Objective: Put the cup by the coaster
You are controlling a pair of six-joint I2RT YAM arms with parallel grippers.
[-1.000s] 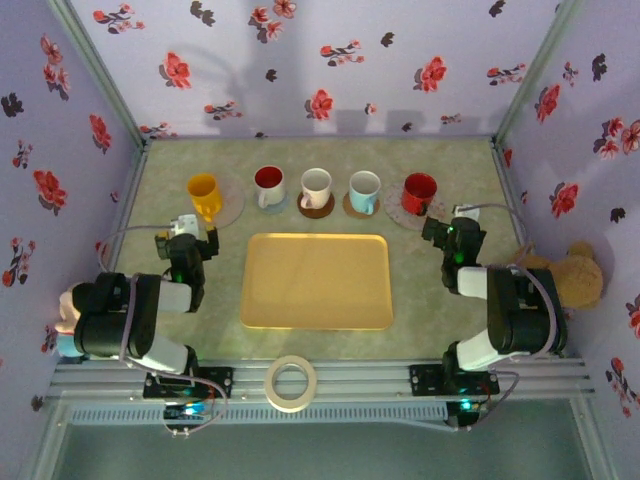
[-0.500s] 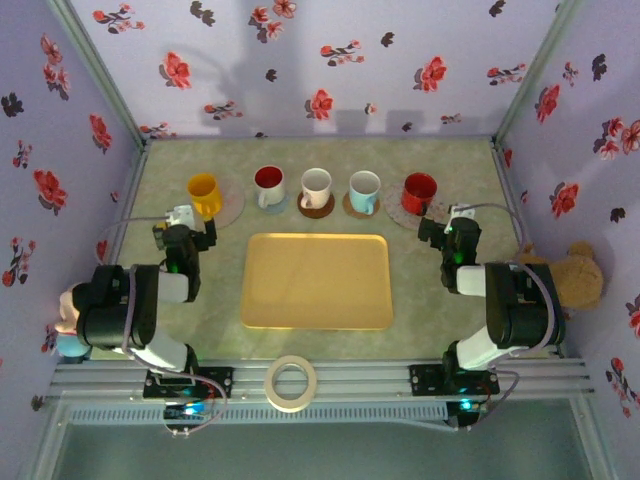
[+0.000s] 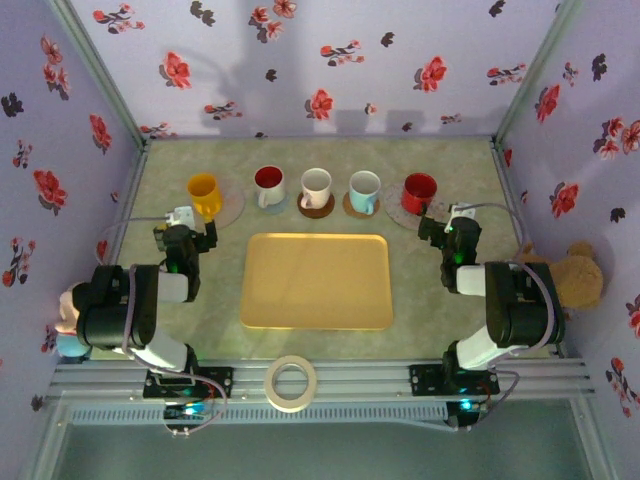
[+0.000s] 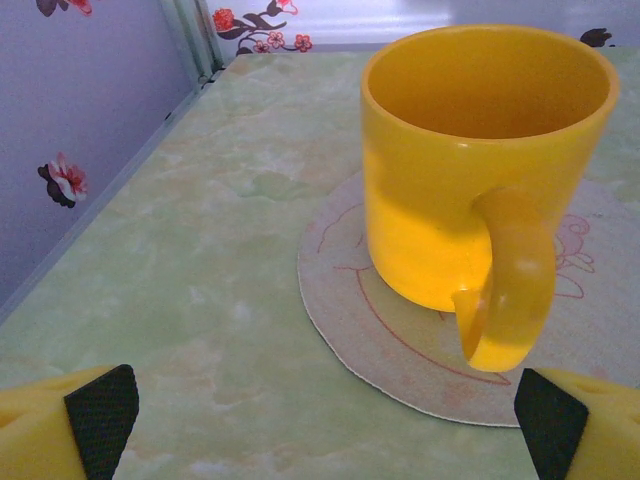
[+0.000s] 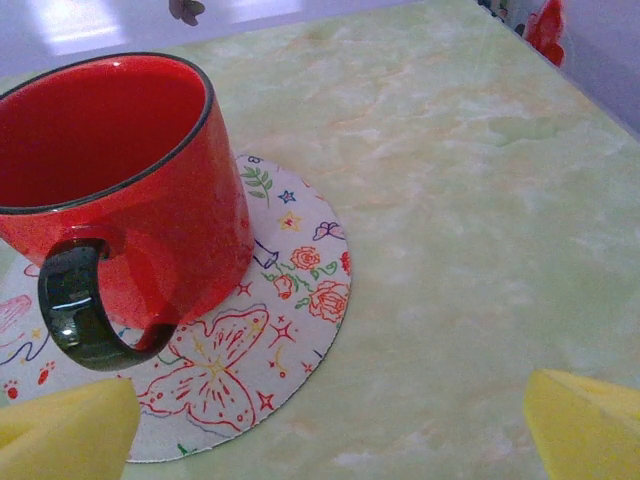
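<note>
A yellow cup (image 3: 203, 192) stands on a round pale coaster (image 3: 230, 208) at the back left. It is upright in the left wrist view too, yellow cup (image 4: 470, 150) on its coaster (image 4: 335, 300), handle toward me. My left gripper (image 3: 185, 236) (image 4: 325, 425) sits just short of it, open and empty. A red cup (image 3: 419, 191) (image 5: 130, 190) rests on a drawn-on coaster (image 3: 404, 214) (image 5: 290, 310) at the back right. My right gripper (image 3: 450, 229) (image 5: 325, 430) is open in front of it, holding nothing.
Between those cups stand a white cup with a red inside (image 3: 268, 185), a white cup (image 3: 316, 186) on a brown coaster and a pale blue cup (image 3: 364, 190) on a coaster. A yellow tray (image 3: 316, 281) lies mid-table, a tape roll (image 3: 291, 383) on the front rail, a teddy bear (image 3: 577, 278) at right.
Both grippers have edged a little farther back toward their cups since a second ago, then held still. Both stay open; no cup has moved.
</note>
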